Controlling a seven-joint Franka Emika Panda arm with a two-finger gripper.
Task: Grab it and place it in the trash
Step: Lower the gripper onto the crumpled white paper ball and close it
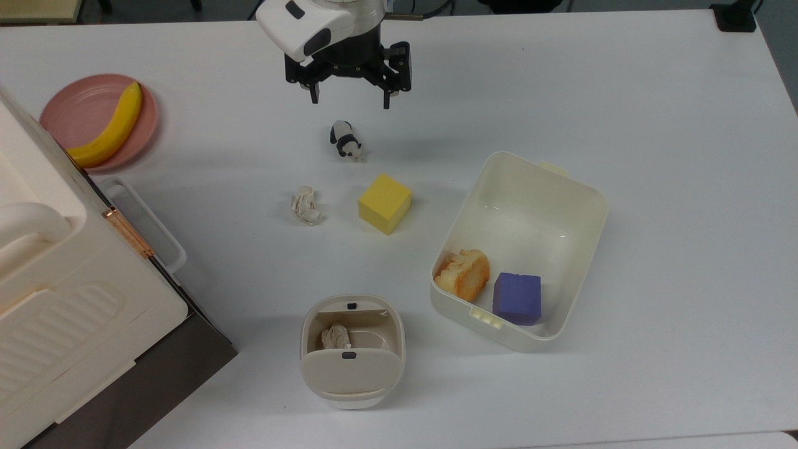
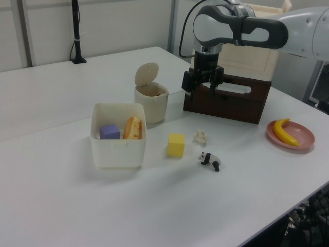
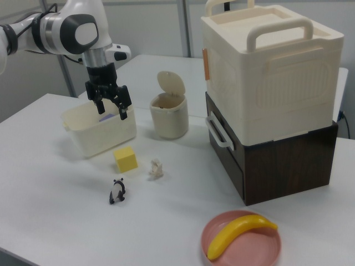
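Observation:
The crumpled off-white paper wad (image 1: 306, 206) (image 2: 200, 136) (image 3: 156, 169) lies on the white table, to the left of a yellow cube (image 1: 384, 203) in the top view. The trash (image 1: 349, 371) (image 2: 151, 103) (image 3: 169, 113) is a small cream bin with one lid flap standing up; another crumpled wad (image 1: 336, 337) lies inside it. My gripper (image 1: 350, 98) (image 2: 201, 94) (image 3: 112, 111) hangs open above the table with nothing between its fingers. In the top view it is beyond the panda figurine (image 1: 345, 140), well clear of the wad on the table.
A cream tub (image 1: 530, 212) (image 2: 118, 149) holds a piece of bread (image 1: 462, 274) and a purple cube (image 1: 517, 298). A large cream box on a brown drawer (image 1: 75, 299) (image 3: 272, 83) stands at the top view's left. A banana (image 1: 112, 128) lies on a pink plate (image 1: 78, 106).

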